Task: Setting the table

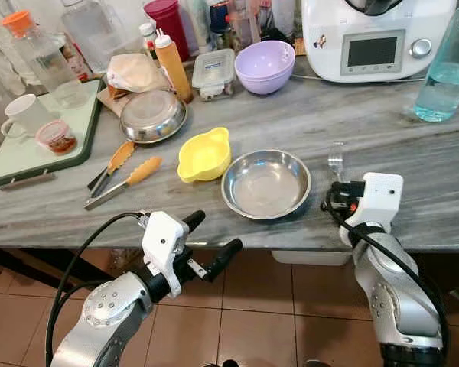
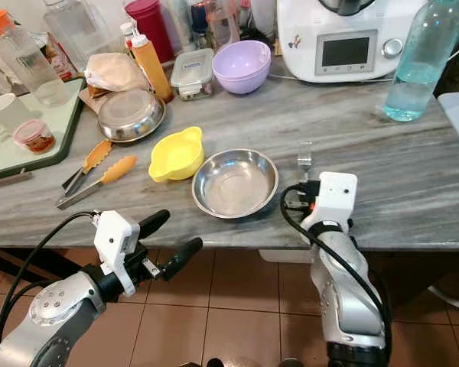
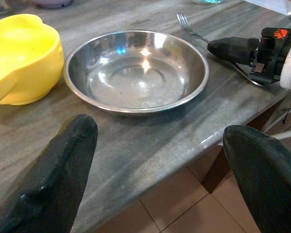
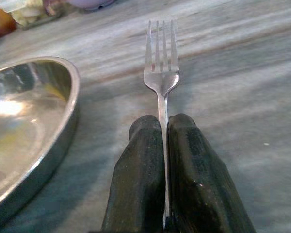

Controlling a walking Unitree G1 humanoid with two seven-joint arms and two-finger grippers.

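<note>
A steel plate (image 1: 265, 183) lies near the front edge of the grey marble counter (image 1: 413, 153), with a yellow bowl (image 1: 204, 155) touching its left side. A silver fork (image 4: 161, 68) lies just right of the plate, tines pointing away from me. My right gripper (image 4: 163, 127) is shut on the fork's handle, low over the counter, also seen beside the plate (image 1: 335, 194). My left gripper (image 1: 213, 238) hangs open just in front of the counter's front edge, left of the plate, its two fingers (image 3: 53, 179) wide apart with nothing between them.
Orange-tipped tongs (image 1: 122, 174) lie left of the yellow bowl. Behind stand a second steel plate (image 1: 153, 116), a lilac bowl (image 1: 265, 66), an orange bottle (image 1: 173, 66), a lidded box (image 1: 213, 73), a white appliance (image 1: 375, 38), a water bottle (image 1: 446, 69) and a green tray (image 1: 84, 141) with a mug (image 1: 24, 115).
</note>
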